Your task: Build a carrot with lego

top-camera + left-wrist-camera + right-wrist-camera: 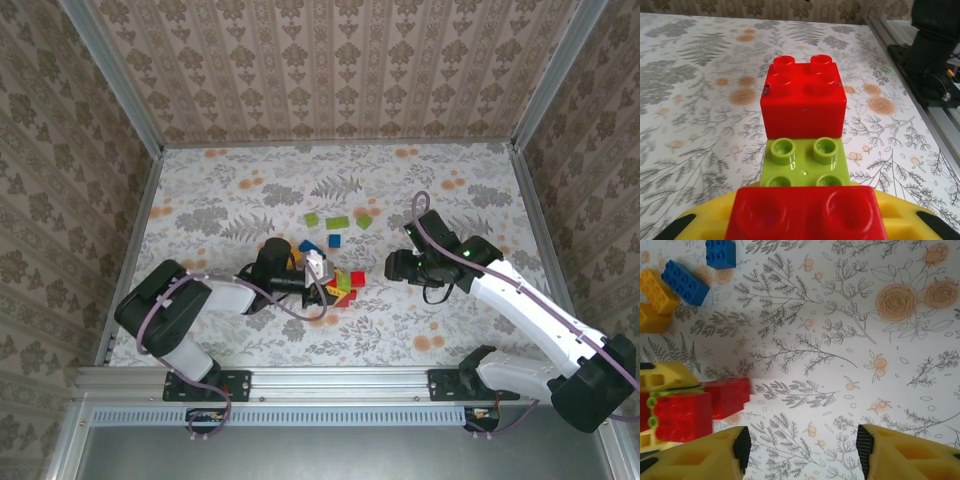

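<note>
My left gripper [807,222] is shut on a red lego brick [807,212] held between its yellow fingers. Just beyond it lies a lime-green brick [805,162], and past that stands another red brick [804,102]; I cannot tell whether they are joined. From above, the left gripper [330,284] sits at this red and green cluster [350,282] in mid-table. My right gripper [803,447] hangs open over bare cloth, nothing between its fingers, right of the red bricks [682,415]. The right gripper [392,266] stands just right of the cluster. The carrot is in view at the left gripper.
Loose bricks lie behind the cluster: three green ones [338,222], two blue ones [334,240] [685,282] and orange-yellow ones [655,290]. Patterned walls close the table [230,200] on three sides. A metal rail [940,115] runs along the near edge.
</note>
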{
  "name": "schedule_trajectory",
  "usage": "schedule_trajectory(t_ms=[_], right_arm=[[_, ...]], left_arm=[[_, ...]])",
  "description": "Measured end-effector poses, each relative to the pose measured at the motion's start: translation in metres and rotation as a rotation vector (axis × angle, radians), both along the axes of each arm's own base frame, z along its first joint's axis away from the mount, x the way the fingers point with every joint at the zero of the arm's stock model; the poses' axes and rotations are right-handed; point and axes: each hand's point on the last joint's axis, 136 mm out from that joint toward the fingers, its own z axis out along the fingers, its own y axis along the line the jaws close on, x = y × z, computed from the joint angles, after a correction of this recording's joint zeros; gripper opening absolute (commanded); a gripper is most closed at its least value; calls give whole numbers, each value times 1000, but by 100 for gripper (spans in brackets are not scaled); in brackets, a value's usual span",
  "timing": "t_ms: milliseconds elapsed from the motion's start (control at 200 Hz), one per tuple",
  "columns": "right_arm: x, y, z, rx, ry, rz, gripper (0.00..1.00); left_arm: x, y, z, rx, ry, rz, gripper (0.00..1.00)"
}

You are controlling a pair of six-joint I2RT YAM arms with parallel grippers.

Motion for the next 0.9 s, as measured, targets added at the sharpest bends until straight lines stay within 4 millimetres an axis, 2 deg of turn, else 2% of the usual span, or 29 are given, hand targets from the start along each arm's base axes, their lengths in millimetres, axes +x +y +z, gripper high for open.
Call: schedule_trajectory(t_ms=[130,310,470,540,675,775,900], right_arm=[[12,2,-5,-10,-12,5,61],[28,10,-18,-27,-14,31,61],[36,17,-24,-33,-18,66,61],[38,19,-22,-28,-30,80,61],[42,25,-16,-8,-54,109,61],[43,28,-14,2,-64,121,61],[45,33,-11,17,-79,146,61]], left_arm=[[16,17,18,-21,19,101,25],[40,46,55,-59,44,252,24],[63,60,84,-62,105,350,26],[80,70,98,-67,143,405,26],[117,101,122,-76,223,541,26],[141,122,128,-74,311,615,27],[176,147,116,-33,457,700,28]])
